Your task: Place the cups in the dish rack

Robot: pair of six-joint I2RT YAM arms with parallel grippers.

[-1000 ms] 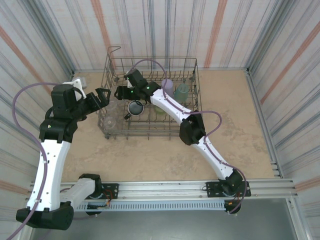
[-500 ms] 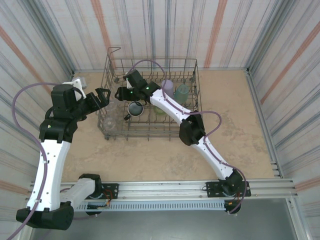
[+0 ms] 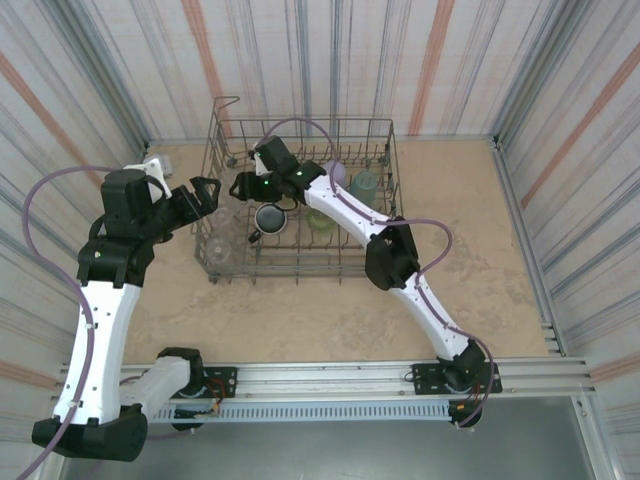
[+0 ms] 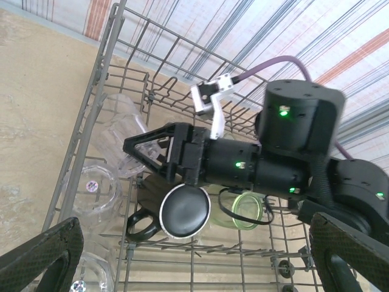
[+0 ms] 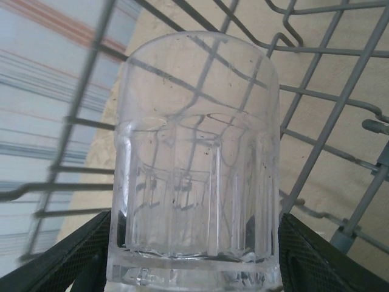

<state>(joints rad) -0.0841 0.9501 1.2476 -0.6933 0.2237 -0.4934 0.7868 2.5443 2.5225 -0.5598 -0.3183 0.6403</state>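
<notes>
Looking down on the rig, I record a large grey wire dish rack (image 3: 290, 271) with tall sides. It sits on the far part of the tan tabletop (image 3: 470, 230), and its back rim is close to the striped corrugated wall (image 3: 400, 60). Bare tabletop lies along the rack's right and near sides.

The right gripper (image 3: 238, 187) reaches inside the rack's far-left section. It is closed partway on a clear ribbed glass tumbler (image 5: 194, 170), with one pad against each side near the thick base. Rack wires cross directly behind the tumbler; I cannot tell whether they touch it.

The left gripper (image 3: 207, 193) hangs just outside the rack's left wall with its jaws spread wide, holding nothing.

In the rack:
- A dark handled mug (image 4: 184, 210) sits just beside the right gripper.
- A bright green cup (image 4: 246, 210) is next to the mug.
- Another clear tumbler (image 4: 94, 188) stands by the left wall.
- A lavender cup (image 3: 336, 170) and a teal cup (image 3: 365, 184) stand toward the far right, and the right arm crosses beside them.
</notes>
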